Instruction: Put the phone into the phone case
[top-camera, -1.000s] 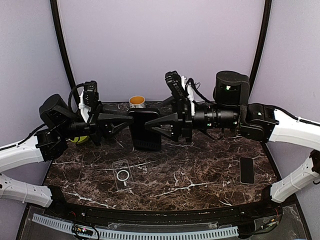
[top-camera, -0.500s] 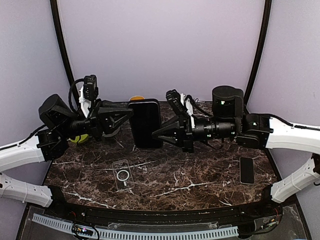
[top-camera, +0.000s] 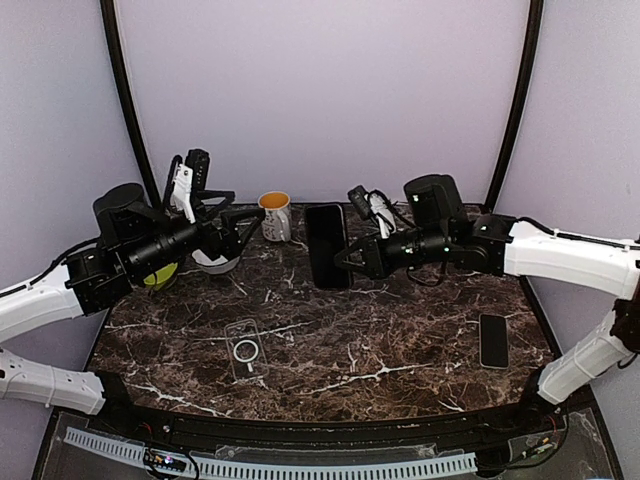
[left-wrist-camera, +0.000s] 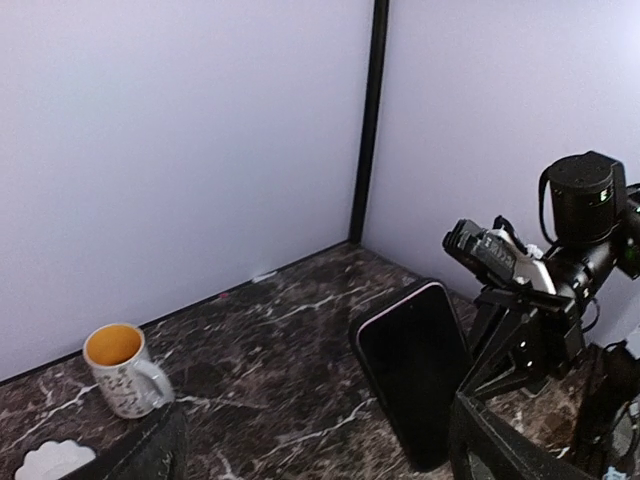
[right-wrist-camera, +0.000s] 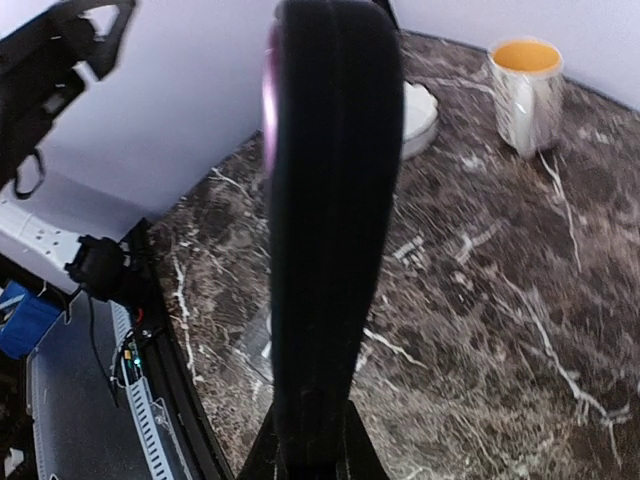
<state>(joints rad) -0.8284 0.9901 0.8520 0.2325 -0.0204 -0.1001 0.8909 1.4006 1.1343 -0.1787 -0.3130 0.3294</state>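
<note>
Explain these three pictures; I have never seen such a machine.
These are two robot arms bolted at the near edge of a dark marble-patterned table, each ending in a two-finger gripper. The wide picture comes from a fixed camera above and behind them; the other two come from cameras on each wrist. The right gripper is shut on a black flat phone, held upright; its wrist view sees that phone edge-on. The left gripper is open and empty. On the table are a clear soft phone case with a white ring, a second black phone and a white mug with an orange inside.
</note>
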